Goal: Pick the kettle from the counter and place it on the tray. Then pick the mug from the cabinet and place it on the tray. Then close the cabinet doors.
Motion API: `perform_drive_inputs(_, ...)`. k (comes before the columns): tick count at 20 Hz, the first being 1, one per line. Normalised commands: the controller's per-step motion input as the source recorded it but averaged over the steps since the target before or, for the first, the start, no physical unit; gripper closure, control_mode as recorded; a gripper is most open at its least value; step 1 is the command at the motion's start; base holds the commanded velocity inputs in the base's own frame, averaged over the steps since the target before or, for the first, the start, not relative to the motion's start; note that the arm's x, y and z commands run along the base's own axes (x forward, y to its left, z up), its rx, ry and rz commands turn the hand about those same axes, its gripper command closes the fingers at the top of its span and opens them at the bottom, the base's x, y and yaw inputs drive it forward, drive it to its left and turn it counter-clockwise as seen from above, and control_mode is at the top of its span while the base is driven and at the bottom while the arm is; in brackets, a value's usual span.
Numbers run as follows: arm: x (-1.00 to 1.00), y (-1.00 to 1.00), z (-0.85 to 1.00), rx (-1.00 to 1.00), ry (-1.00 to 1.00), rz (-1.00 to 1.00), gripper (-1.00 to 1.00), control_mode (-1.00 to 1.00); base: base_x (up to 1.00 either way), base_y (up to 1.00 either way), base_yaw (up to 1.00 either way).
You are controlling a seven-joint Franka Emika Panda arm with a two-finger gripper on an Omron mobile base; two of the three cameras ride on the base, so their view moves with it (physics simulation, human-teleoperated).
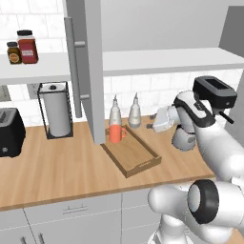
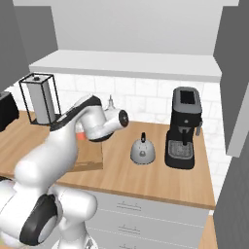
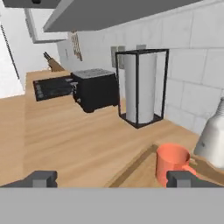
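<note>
a: what's on the counter (image 1: 57,167)?
b: a long light-brown wood-grain top over flat grey drawer fronts. on it sits one shallow rectangular wooden tray (image 1: 136,159) with a raised rim, and one small orange-red cylindrical mug (image 1: 116,134) with a loop handle stands at the tray's far end.

a: and the kettle (image 2: 142,150)?
b: one squat, rounded silver-grey kettle with a dark knob, on the bare counter beside a black coffee machine (image 2: 184,127), well apart from the tray.

a: the gripper (image 3: 111,178)?
b: spread wide, holding nothing. in the hand view its two small dark tips sit far apart, the mug just past the right one. in the left base view the hand is level over the counter, right of the tray.

a: bottles?
b: two slim white-grey bottles (image 1: 124,111) with pointed tops, just behind the tray against the tiled wall.

a: what else?
b: one white paper roll in a black wire frame (image 1: 56,110), one boxy black toaster (image 1: 10,131), and two red-brown jars (image 1: 22,47) with black lids on a white shelf at upper left.

a: the cabinet (image 1: 157,28)?
b: grey, with a white shelf inside. one tall flat grey door (image 1: 90,66) with a long silver bar handle stands swung out just to the left of the mug.
</note>
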Motion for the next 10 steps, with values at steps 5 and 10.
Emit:
perform_drive_inputs(5,-0.32,-0.60,0.50,0.00,0.47,-0.46,-1.00,-1.00,0.00,0.00,0.00)
perform_drive_inputs(10,-0.31,-0.54,0.16,-0.01,0.50,-0.45,-1.00,-1.00,0.00,0.00,0.00)
